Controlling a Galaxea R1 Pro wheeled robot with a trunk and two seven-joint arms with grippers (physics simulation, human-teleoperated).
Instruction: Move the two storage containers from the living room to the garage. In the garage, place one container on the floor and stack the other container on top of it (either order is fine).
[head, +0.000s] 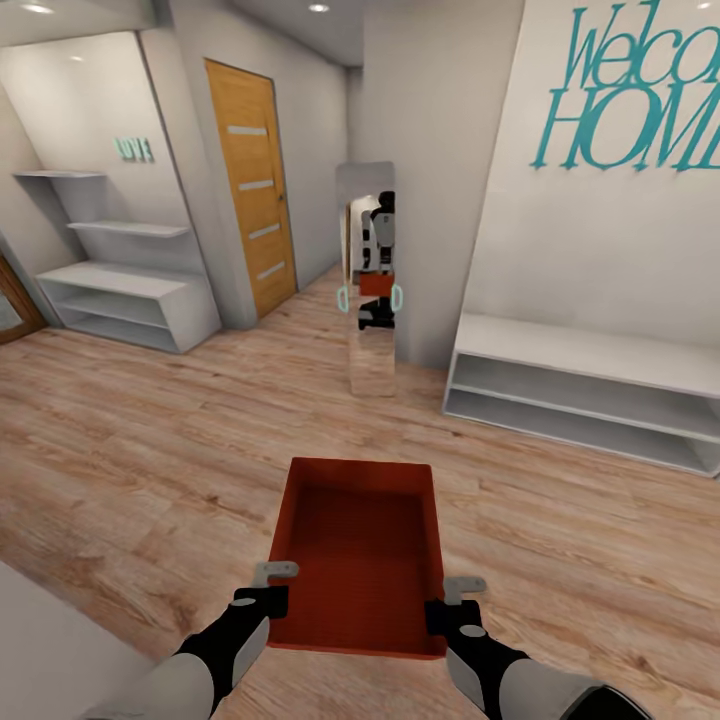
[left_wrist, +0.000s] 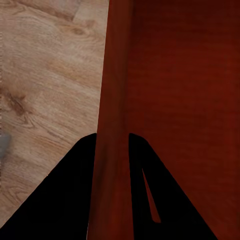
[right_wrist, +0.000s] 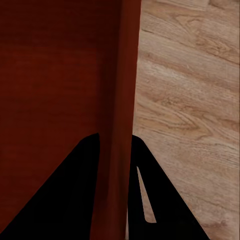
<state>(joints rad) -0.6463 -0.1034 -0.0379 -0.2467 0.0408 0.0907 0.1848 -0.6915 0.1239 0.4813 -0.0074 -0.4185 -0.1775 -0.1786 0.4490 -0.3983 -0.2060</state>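
holding a red-orange storage container (head: 358, 555) out in front of me, i grip it with both arms above a light wood plank floor (head: 150, 450). my left gripper (head: 268, 585) is clamped on the bin's left wall, and my right gripper (head: 455, 598) is clamped on its right wall. in the left wrist view, the left gripper (left_wrist: 111, 145) has a dark finger on each side of the red rim. in the right wrist view, the right gripper (right_wrist: 116, 145) pinches its rim the same way. the bin is open at the top, level, and looks empty inside. ahead of me stands a tall narrow mirror (head: 367, 280) reflecting my body and the bin. an orange wooden door (head: 252, 185) is to its left, white shelves (head: 120, 270) further left. a low white bench shelf (head: 585, 390) sits on the right under teal wall lettering (head: 640, 85).
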